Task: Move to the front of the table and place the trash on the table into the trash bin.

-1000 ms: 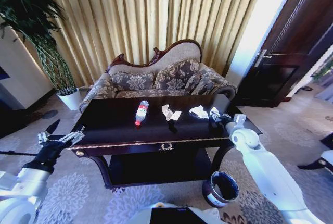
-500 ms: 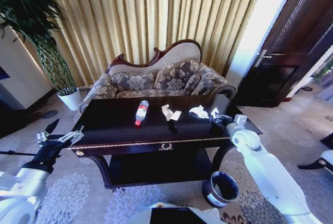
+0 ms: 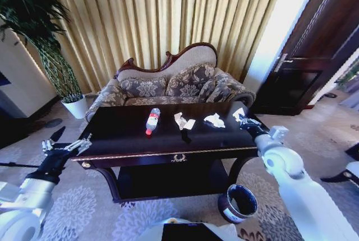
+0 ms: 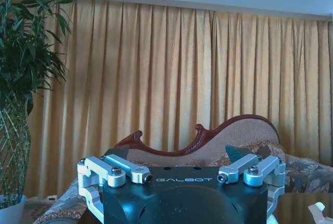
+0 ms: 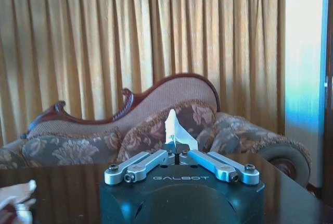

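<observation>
Right gripper [image 3: 242,119]: jaws pinching a paper scrap [image 5: 177,131] clear of the table [image 3: 112,140] (for binning). Left gripper [image 3: 64,147]: jaws spread, idle beside the table.

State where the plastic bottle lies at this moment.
In the head view, the plastic bottle lies on the table, left of centre near the back edge, with a paper scrap just to its right.

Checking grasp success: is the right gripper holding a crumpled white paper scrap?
Yes, the right gripper's fingers are closed on a crumpled white paper scrap sticking up between them.
</observation>
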